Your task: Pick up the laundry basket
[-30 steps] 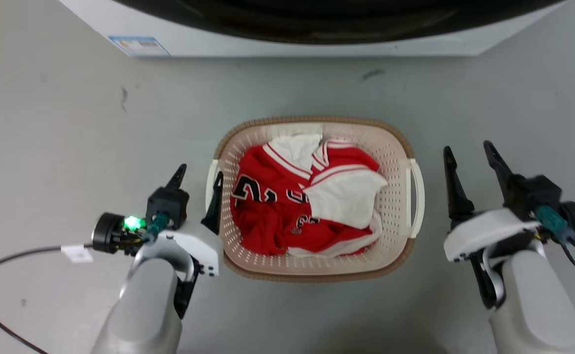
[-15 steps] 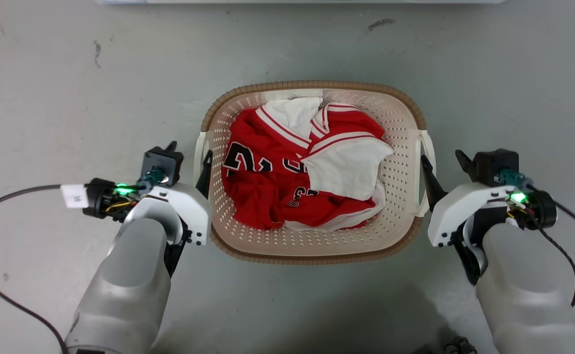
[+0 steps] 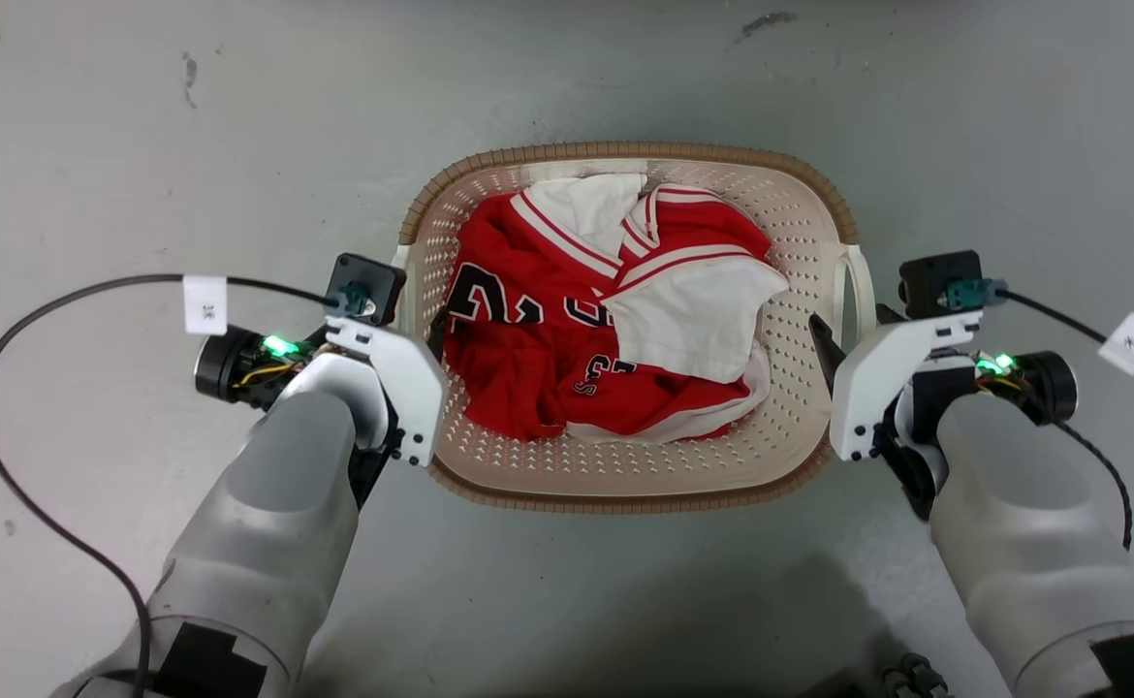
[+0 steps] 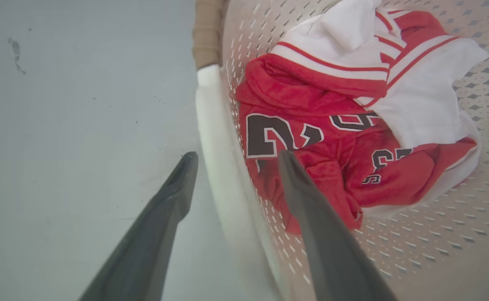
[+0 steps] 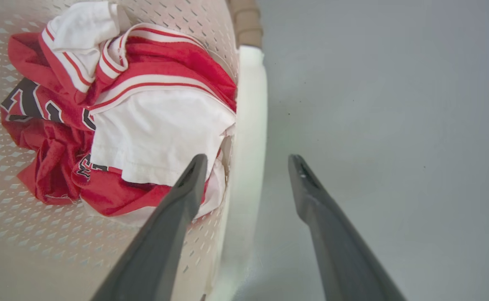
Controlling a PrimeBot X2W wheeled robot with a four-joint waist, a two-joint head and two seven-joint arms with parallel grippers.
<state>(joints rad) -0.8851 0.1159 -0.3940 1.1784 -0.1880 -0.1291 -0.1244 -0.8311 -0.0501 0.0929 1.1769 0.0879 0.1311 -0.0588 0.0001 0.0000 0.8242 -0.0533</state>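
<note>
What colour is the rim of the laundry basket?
The laundry basket has a brown, woven-look rim; the head view shows it best.

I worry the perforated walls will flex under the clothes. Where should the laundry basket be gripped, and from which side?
Probably the white side handles: the left gripper on the left handle, the right gripper on the right handle, each from above on its own side. Each handle is an open loop standing out from the laundry basket rim, letting one finger go inside and one outside.
</note>
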